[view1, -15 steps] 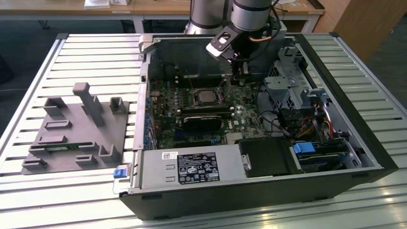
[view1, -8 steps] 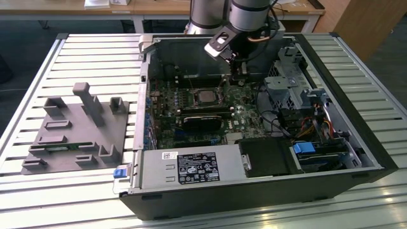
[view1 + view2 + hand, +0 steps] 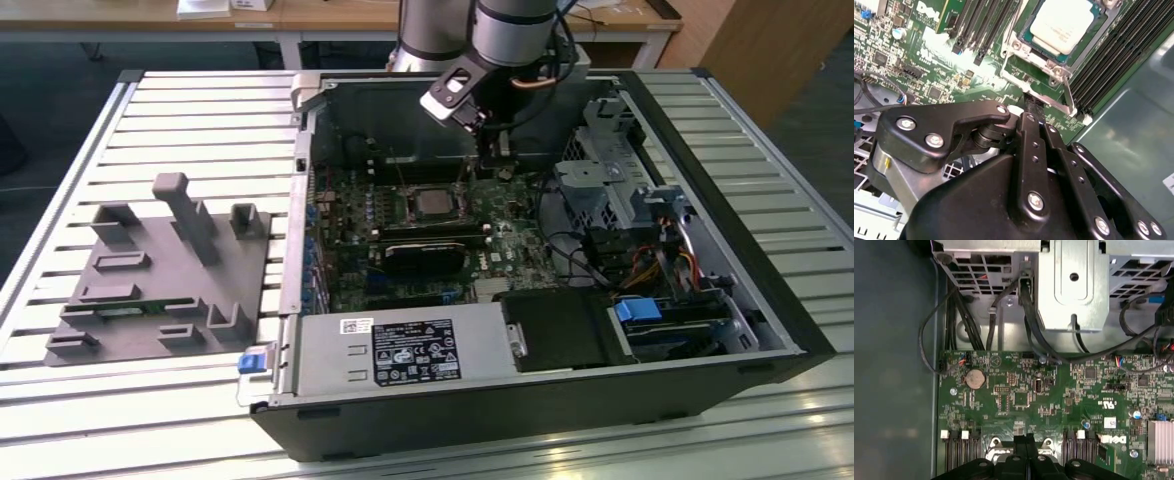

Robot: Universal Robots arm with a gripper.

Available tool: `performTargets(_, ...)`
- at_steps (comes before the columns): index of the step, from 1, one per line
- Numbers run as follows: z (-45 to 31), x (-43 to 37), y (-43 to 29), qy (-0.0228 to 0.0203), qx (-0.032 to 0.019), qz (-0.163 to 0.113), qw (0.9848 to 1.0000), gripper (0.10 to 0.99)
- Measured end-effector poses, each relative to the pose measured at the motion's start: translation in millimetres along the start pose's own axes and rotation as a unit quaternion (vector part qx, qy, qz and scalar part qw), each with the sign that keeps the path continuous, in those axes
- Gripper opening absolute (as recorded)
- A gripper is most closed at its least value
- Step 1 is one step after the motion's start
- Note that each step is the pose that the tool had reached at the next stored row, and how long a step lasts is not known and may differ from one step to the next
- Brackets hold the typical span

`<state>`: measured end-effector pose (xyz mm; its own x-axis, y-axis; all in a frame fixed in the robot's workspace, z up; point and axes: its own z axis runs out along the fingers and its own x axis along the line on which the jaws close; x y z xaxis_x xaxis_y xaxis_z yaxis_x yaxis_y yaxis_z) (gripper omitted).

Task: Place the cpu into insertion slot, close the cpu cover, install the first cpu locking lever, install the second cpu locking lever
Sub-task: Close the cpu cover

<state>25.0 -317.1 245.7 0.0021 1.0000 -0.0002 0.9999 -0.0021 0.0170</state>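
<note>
while the gripper (image 3: 1030,103) stands low over the motherboard (image 3: 1054,390) inside the open computer case (image 3: 534,415), its pincer shows fingers drawn together in both wrist views, with nothing seen between them. tip: at or touching the bent end of a thin silver locking lever (image 3: 1070,97) just beside the socket; contact not certain, and which of the two levers this is cannot be told. cpu (image 3: 1061,24): pale metal top, lying flat in the insertion slot (image 3: 407,203), near the middle of the board in the exterior view. cpu cover (image 3: 1040,60): silver frame, appears laid down around the chip; whether fully seated cannot be told. hazards, as judged: item one, the closed tip bears on a narrow bar and could slide off, driving into the small board parts or the long black memory slots (image 3: 1114,60) just beside the lever. item two, a sprung lever not carried under its catch could snap back up. item three, if the cover sits askew, lever force could load the chip unevenly and harm the socket contacts beneath. item four, black cables (image 3: 1025,300) near the board edge, well apart from the tip, low risk.
</note>
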Motion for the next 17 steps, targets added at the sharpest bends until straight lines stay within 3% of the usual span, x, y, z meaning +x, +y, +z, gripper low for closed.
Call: performTargets(17,1.5,0.1,-16.3,0.0001,0.0000,0.000,1.0000,0.106)
